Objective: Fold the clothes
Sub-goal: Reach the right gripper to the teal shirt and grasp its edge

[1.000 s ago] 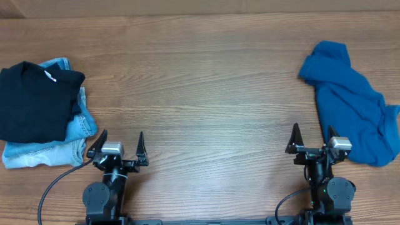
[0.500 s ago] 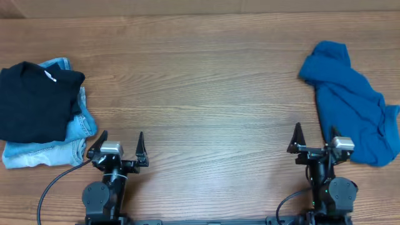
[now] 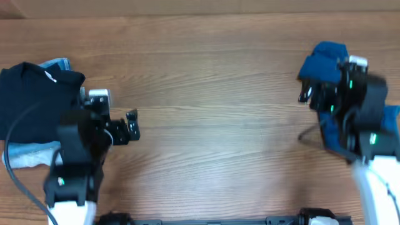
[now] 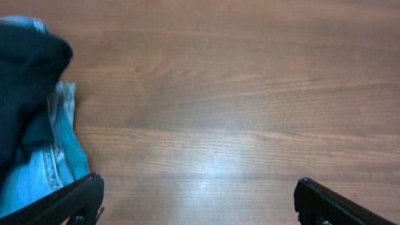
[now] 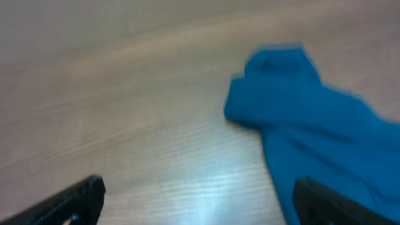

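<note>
The crumpled teal-blue shirt (image 3: 326,53) lies at the right edge of the bench (image 3: 212,87), partly under the right arm. The right fingers (image 5: 75,199) are spread wide and empty near it. The left fingers (image 4: 75,200) are spread beside the black garment (image 3: 31,94) lying on jeans (image 4: 47,165).

The left gripper (image 4: 199,203) hangs over the wooden table (image 4: 237,94), its 2 black fingers (image 4: 78,199) wide apart at the lower corners. Bare wood shows between them. At the left edge a black garment (image 4: 25,75) lies on light blue jeans (image 4: 47,165).
</note>
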### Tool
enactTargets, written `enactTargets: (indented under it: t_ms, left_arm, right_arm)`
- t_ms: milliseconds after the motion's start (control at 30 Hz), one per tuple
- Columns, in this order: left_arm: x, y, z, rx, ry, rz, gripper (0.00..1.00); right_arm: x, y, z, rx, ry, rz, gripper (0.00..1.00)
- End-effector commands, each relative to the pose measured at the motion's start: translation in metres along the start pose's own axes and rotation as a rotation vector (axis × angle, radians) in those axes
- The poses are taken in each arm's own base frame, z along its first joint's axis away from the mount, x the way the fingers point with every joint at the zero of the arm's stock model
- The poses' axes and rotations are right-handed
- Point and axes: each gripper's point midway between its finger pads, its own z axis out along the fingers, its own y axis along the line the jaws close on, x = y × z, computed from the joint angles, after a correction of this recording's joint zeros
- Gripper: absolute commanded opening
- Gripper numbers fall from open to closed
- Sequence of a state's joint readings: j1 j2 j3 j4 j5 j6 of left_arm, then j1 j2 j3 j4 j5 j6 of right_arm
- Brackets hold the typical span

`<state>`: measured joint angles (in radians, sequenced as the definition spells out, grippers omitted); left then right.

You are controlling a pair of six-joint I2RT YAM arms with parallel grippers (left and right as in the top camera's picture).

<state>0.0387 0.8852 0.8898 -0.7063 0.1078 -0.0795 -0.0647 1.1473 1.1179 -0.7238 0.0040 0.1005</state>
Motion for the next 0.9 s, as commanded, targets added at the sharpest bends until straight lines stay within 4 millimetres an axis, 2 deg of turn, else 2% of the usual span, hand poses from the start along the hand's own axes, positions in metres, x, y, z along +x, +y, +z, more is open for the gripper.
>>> enactTargets:
  t_ms: [0,67,133,233,300,367,433,500,600,800,867]
  left_arm:
    - [-0.025,-0.004,-0.005,-0.004,0.066,-0.013,1.0]
    - [-0.031,-0.004,-0.003,-0.006,0.091,-0.016,1.0]
    - [-0.032,-0.003,-0.003,-0.01,0.089,-0.015,1.0]
    - [-0.032,-0.004,-0.003,-0.01,0.089,-0.015,1.0]
    - [-0.032,-0.004,-0.003,-0.01,0.087,-0.015,1.0]
    - [-0.032,-0.004,-0.003,-0.01,0.088,-0.015,1.0]
    - [-0.031,-0.004,-0.003,-0.01,0.093,-0.016,1.0]
    - [-0.031,-0.004,-0.003,-0.01,0.093,-0.016,1.0]
    - [-0.031,-0.004,-0.003,-0.01,0.093,-0.016,1.0]
    - [-0.031,-0.004,-0.003,-0.009,0.09,-0.016,1.0]
    - [-0.032,-0.004,-0.003,-0.01,0.09,-0.016,1.0]
  right_arm:
    - [-0.028,0.003,0.015,0.009,0.053,-0.028,1.0]
    - [-0.038,-0.011,0.025,0.08,0.041,-0.035,1.0]
    - [-0.05,-0.043,0.027,0.159,0.002,0.012,1.0]
    - [-0.05,-0.138,0.029,0.293,-0.003,0.175,1.0]
    - [-0.043,-0.214,0.032,0.383,-0.025,0.297,1.0]
    - [-0.036,-0.258,0.037,0.436,-0.039,0.358,1.0]
    - [-0.023,-0.293,0.046,0.48,-0.034,0.402,1.0]
    - [-0.008,-0.311,0.058,0.497,-0.004,0.43,1.0]
    - [0.026,-0.33,0.085,0.503,0.081,0.472,1.0]
    - [0.057,-0.341,0.116,0.497,0.154,0.495,1.0]
    - [0.077,-0.341,0.128,0.489,0.211,0.512,0.99]
